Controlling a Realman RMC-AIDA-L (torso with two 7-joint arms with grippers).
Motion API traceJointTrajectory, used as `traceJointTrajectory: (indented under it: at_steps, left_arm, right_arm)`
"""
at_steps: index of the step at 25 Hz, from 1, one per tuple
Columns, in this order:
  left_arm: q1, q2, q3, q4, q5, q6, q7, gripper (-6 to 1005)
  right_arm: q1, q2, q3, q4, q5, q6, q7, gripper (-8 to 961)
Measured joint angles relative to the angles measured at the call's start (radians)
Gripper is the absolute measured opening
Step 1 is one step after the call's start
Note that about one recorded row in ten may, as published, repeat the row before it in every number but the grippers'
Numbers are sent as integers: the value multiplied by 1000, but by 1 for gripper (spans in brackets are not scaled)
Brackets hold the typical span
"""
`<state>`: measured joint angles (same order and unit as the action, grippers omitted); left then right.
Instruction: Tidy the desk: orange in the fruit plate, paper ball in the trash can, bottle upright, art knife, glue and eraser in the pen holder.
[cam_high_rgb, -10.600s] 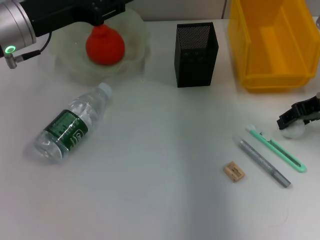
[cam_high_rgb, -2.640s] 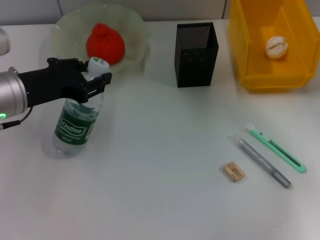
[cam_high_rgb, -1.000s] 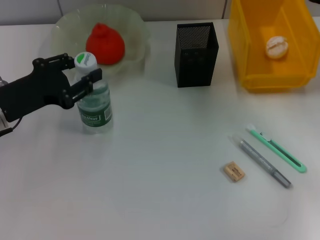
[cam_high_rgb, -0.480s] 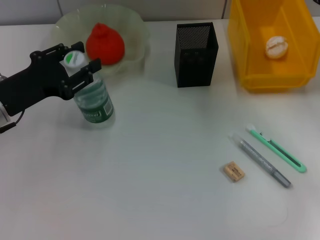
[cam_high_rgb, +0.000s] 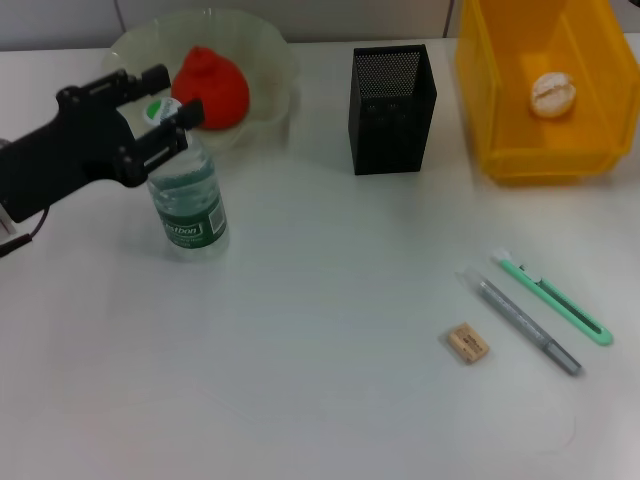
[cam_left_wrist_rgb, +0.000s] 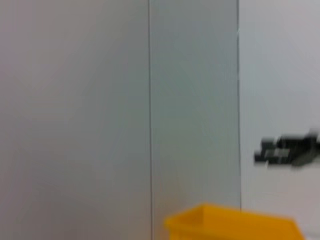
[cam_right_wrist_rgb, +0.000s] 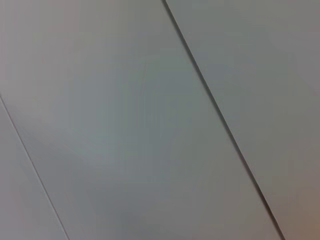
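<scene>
The clear water bottle (cam_high_rgb: 188, 200) with a green label stands upright on the white desk, left of centre. My left gripper (cam_high_rgb: 176, 94) is at its white cap (cam_high_rgb: 158, 108), one finger on each side, with a small gap showing by the far finger. The orange (cam_high_rgb: 210, 85) lies in the pale fruit plate (cam_high_rgb: 262, 115). The paper ball (cam_high_rgb: 553, 92) lies in the yellow bin (cam_high_rgb: 520, 140). The green art knife (cam_high_rgb: 555, 298), grey glue stick (cam_high_rgb: 525, 325) and tan eraser (cam_high_rgb: 467, 343) lie at the front right. The black mesh pen holder (cam_high_rgb: 393, 95) stands at the back centre. My right gripper is out of the head view.
The left wrist view shows only a grey wall, the rim of the yellow bin (cam_left_wrist_rgb: 235, 225) and my right gripper. The right wrist view shows only grey panels. The plate sits right behind the bottle.
The bottle went from lying on its side to standing upright. In the last half second my left gripper rose slightly at the cap and the bottle straightened.
</scene>
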<state>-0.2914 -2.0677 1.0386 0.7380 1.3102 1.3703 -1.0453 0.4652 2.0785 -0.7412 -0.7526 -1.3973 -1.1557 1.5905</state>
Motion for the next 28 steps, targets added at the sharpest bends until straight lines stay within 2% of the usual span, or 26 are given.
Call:
traceJointTrajectory:
  at_steps: [5,6,7,8,9,10,12,13,14,15,17,20,24,27,28]
  left_arm:
    - [0,4,-40,28,-71,94,-9,530]
    - [-3,4,-72,38,-85,134,-14,530]
    - [-3,4,-72,38,-85,134,-14,530]
    - [-7,4,-94,41,-90,155,-16,530]
    - [-11,4,-112,42,-94,166,-16,530]
    - [-14,3,-130,40,-101,170,-15,530]
    - [-21,-1,-163,16,-125,167,-4,530]
    - [-37,-1,-182,-31,-165,164,14,530]
    - [-37,-1,-182,-31,-165,164,14,530]
    - [-48,0,-187,-62,-189,164,28,530]
    - [-65,3,-189,-92,-210,160,44,528]
    - [-81,3,-190,-97,-213,136,47,522]
    - [-95,3,-191,-99,-212,110,48,516]
    - [-104,3,-190,-100,-209,102,58,516]
    - [-109,3,-190,-101,-209,100,63,516]
  right_arm:
    - [3,-5,-12,-26,-1,-40,8,693]
    - [2,-8,-14,-47,-3,-67,19,693]
    - [-3,-12,-16,-80,-14,-104,44,693]
    - [-12,-20,-20,-171,-55,-180,126,693]
    - [-12,-20,-20,-171,-55,-180,126,693]
    - [-15,-25,-24,-230,-91,-216,194,693]
    - [-11,-38,-38,-354,-190,-290,359,693]
    - [7,-50,-65,-467,-308,-358,510,693]
    - [7,-50,-65,-467,-308,-358,510,692]
    - [23,-56,-93,-543,-390,-392,610,692]
    - [53,-59,-147,-654,-552,-438,761,692]
    - [118,-50,-252,-785,-838,-503,976,692]
    - [216,-21,-305,-765,-1120,-582,1128,692]
    - [275,-1,-307,-653,-1270,-590,1148,693]
    - [310,-1,-309,-554,-1303,-583,1150,693]
